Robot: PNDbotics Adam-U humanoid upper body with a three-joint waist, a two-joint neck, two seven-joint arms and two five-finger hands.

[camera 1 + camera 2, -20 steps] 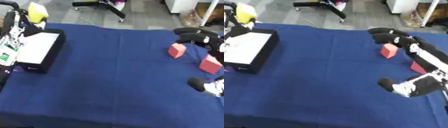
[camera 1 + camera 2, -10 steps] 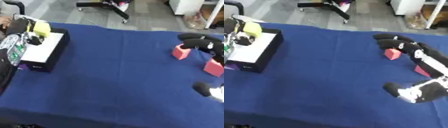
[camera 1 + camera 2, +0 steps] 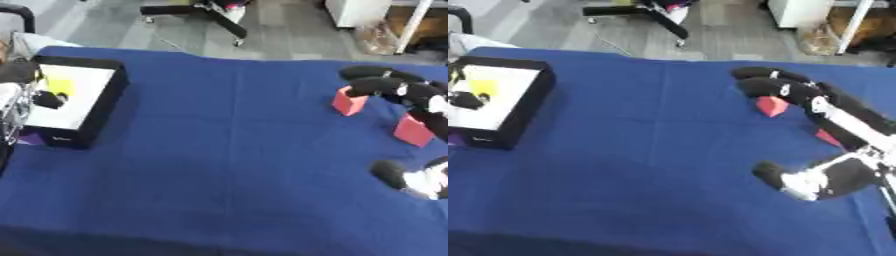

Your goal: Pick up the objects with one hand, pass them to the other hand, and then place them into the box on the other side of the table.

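A: Box (image 3: 98, 107) first, in the left eye view: black walls, white floor, sitting at the robot's left edge of the blue table (image 3: 219, 150). A yellow object (image 3: 59, 86) lies inside it, and the left hand (image 3: 35, 97) hangs right over it, dark fingertips at the yellow thing. Pinching it or just let go? He cannot tell from here.

B: And across the cloth, two red blocks: the nearer-centre red block (image 3: 350, 100) and the second red block (image 3: 414, 131), both on the table, well apart from the box.

A: Right eye view now. The right hand (image 3: 815, 107) shows best: fingers stretched out and spread above the first block, thumb low and wide of it, nothing gripped.

B: So the block sits between fingers and thumb but isn't held.

A: That's the reading. One item looks delivered, or close to it.

B: Two remain, by this count. Each needs the pick-up, the handover between hands, then the drop into the box.
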